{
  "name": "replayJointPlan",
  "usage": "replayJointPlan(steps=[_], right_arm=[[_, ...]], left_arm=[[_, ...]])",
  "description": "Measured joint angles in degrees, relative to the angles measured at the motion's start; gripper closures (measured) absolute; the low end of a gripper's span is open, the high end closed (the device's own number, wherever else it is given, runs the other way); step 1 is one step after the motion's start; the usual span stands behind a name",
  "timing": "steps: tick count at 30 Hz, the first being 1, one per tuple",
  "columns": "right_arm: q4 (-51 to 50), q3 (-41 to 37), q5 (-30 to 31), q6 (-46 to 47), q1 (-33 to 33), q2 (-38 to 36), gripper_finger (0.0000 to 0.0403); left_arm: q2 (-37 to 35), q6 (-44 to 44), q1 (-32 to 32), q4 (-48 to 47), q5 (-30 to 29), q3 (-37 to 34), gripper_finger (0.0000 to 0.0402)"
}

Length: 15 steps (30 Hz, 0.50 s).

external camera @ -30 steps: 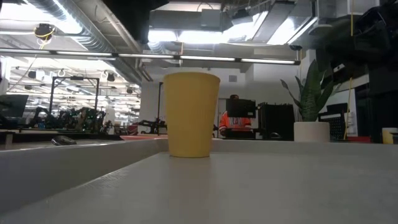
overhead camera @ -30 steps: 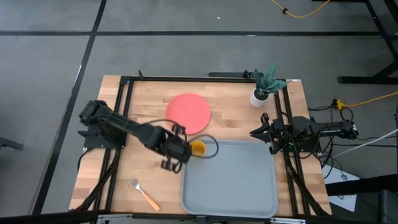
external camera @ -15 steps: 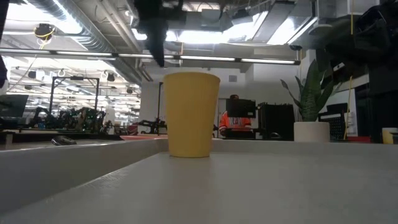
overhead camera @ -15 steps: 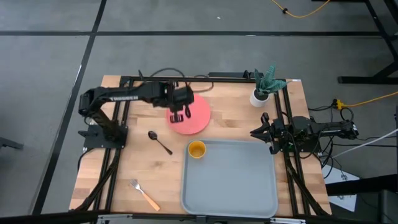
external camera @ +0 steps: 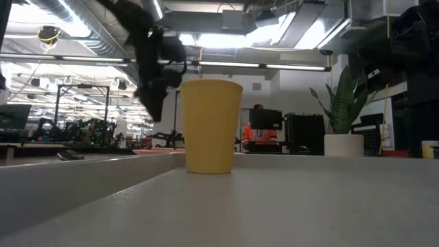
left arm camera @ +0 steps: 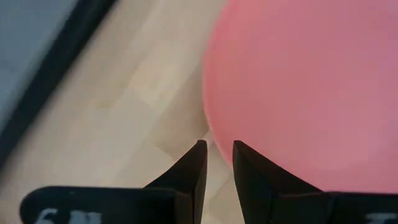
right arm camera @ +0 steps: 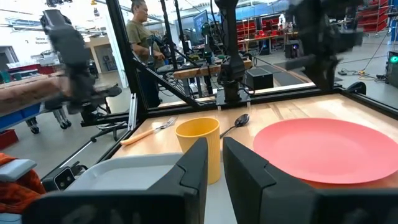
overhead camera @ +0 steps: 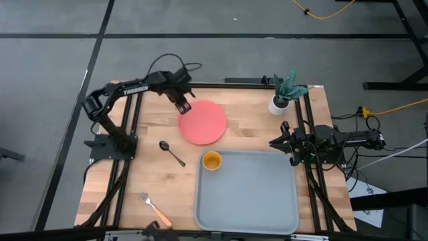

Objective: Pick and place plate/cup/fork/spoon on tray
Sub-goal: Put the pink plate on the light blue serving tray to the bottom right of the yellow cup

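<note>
Wooden table [overhead camera: 247, 137] centre frame on grey floor, tray [overhead camera: 251, 197] lower right holding cup [overhead camera: 211, 161], left gripper [overhead camera: 182, 104] fingers narrowly parted, empty, at plate [overhead camera: 203, 122] edge, right gripper [overhead camera: 275, 142] narrow, empty, workshop room behind.

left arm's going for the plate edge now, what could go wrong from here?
1. The left gripper sits at the rim of the plate, fingers nearly together. A flat plate on wood offers little lip, so it may slide instead of lifting.
2. The cup stands in the tray corner nearest the plate; carrying the plate in could knock it over.
3. The spoon lies close by and might get swept.
</note>
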Motion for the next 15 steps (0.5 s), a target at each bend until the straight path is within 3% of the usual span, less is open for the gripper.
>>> replayJointPlan(steps=[4,15], right_arm=[[0.0,0.0,0.0,0.0,0.0,0.0,0.0347],[0.0,0.0,0.0,-0.1,0.0,0.0,0.0347]], left_arm=[[0.0,-5.2,6.4,7.2,9.2,-6.1,0.0332],[0.0,-8.8,7.2,14.7,16.6,-12.9,0.0332]])
